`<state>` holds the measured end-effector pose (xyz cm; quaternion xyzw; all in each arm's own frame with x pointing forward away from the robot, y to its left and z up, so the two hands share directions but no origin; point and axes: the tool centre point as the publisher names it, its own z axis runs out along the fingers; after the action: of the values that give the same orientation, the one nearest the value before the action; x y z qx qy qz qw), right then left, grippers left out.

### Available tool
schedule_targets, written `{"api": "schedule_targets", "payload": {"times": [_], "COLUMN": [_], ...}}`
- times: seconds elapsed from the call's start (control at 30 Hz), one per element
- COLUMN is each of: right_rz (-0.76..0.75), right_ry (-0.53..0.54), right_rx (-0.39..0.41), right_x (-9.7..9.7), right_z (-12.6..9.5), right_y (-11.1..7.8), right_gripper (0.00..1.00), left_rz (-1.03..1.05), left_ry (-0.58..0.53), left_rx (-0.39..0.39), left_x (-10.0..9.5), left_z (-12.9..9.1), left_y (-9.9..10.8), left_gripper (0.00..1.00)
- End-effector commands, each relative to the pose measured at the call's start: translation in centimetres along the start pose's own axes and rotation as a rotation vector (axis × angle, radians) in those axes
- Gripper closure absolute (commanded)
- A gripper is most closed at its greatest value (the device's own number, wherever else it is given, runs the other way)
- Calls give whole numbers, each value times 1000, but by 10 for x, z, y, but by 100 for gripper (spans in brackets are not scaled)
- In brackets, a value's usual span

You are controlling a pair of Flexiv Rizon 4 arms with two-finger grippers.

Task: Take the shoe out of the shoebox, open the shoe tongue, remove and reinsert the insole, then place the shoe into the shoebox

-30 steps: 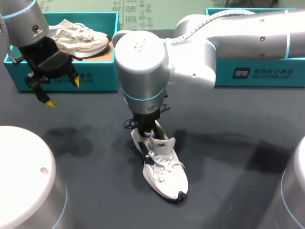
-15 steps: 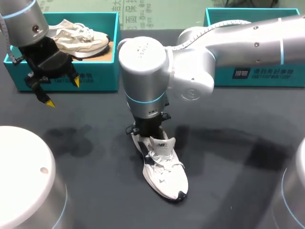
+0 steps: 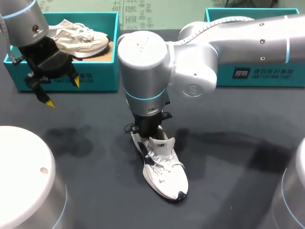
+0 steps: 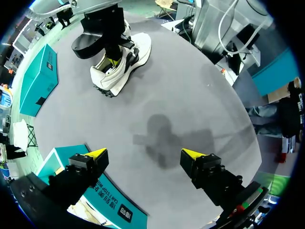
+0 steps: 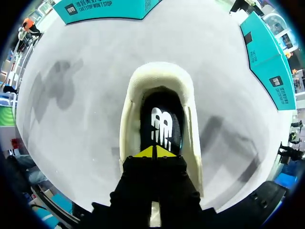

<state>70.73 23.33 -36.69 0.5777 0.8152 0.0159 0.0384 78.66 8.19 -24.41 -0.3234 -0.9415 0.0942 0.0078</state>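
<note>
Dropped lower into the shoe at centre frame, right gripper pinched together over the insole; left gripper splayed at upper left. Likely thin, floppy insole: pinch at heel edge.

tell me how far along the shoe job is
Done: the white shoe is out, standing on the table. In hand: the right jaws, shut, are down in its opening over the dark insole, which sits inside. To do: pulling the insole, refitting it, and boxing the shoe. The left jaws hang open near the shoebox.
</note>
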Motion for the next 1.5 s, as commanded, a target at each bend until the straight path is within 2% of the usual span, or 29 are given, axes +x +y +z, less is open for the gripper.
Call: {"api": "schedule_targets", "payload": {"times": [0.03, 0.07, 0.1, 0.43, 0.53, 0.57, 0.93, 1.23, 1.5], "right_rz": [-1, 4, 10, 2, -4, -6, 30, 36, 28], "right_ry": [32, 33, 38, 54, 56, 59, 70, 54, 27], "right_rx": [30, 36, 43, 77, 83, 86, 108, 111, 98], "right_x": [-9, -10, -11, -15, -12, -12, -14, -12, -10], "right_z": [-1, 1, 1, 0, 0, 0, -6, -16, -20], "right_y": [2, 1, -1, -8, -10, -11, -30, -35, -32], "right_gripper": [96, 81, 75, 51, 4, 0, 0, 0, 0], "left_rz": [0, 0, 0, 0, 0, 0, 0, 0, 0], "left_ry": [-1, -1, -1, -1, -1, -1, -1, -1, -1], "left_rx": [-3, -3, -3, -3, -3, -3, -3, -3, -3], "left_x": [1, 1, 1, 1, 1, 1, 1, 1, 1], "left_z": [0, 0, 0, 0, 0, 0, 0, 0, 0], "left_y": [0, 0, 0, 0, 0, 0, 0, 0, 0], "left_gripper": [0, 0, 0, 0, 0, 0, 0, 0, 0]}}
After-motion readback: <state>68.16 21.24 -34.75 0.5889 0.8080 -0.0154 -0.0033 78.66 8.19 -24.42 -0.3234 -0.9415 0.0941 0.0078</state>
